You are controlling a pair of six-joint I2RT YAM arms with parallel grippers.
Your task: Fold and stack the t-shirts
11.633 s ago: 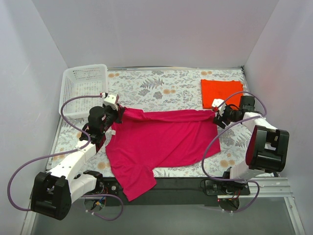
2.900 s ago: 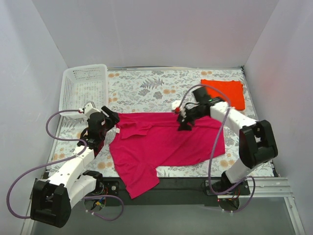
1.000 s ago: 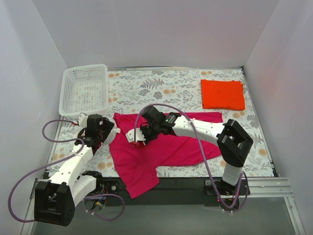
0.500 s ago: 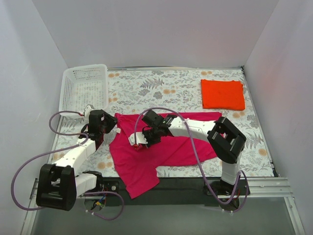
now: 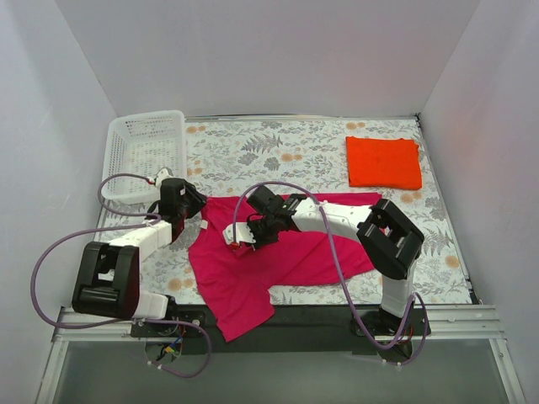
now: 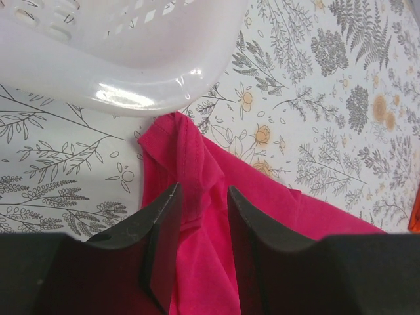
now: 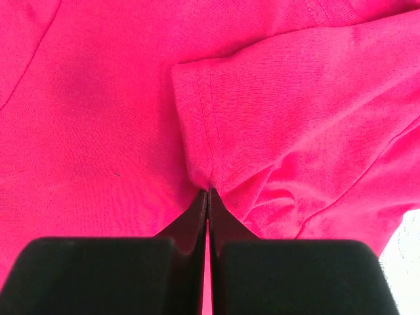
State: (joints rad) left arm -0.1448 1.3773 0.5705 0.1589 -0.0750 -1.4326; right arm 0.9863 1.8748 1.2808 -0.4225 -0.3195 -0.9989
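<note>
- Under the tips of the right claw [image 7: 208, 191] lies the magenta shirt [image 5: 295, 257], spread on the table [image 5: 253, 151]. Its long axis runs side to side, and one sleeve trails toward the near edge.
- That claw's jaws are pressed fully together on a pinch of sleeve hem. The turned-over sleeve fans out ahead of them, on top of the shirt's body.
- At the left claw [image 6: 202, 190], the shirt's bunched corner runs forward as a ridge through the gap. The jaws stand a little apart on either side of the cloth and do not look clamped on it.
- Just ahead of that claw, past the cloth's tip, is the rim of the white basket [image 6: 131, 85]. Whether tip and rim touch, I cannot tell.
- Well behind the right claw, back past its forearm toward the far right corner, the orange shirt [image 5: 384, 162] lies folded to a rectangle, apart from the magenta one.
- By my judgement the right arm has the only firm hold, so the fold turns on where it lays this sleeve. The left arm, nearer the corner, would have to close first.
</note>
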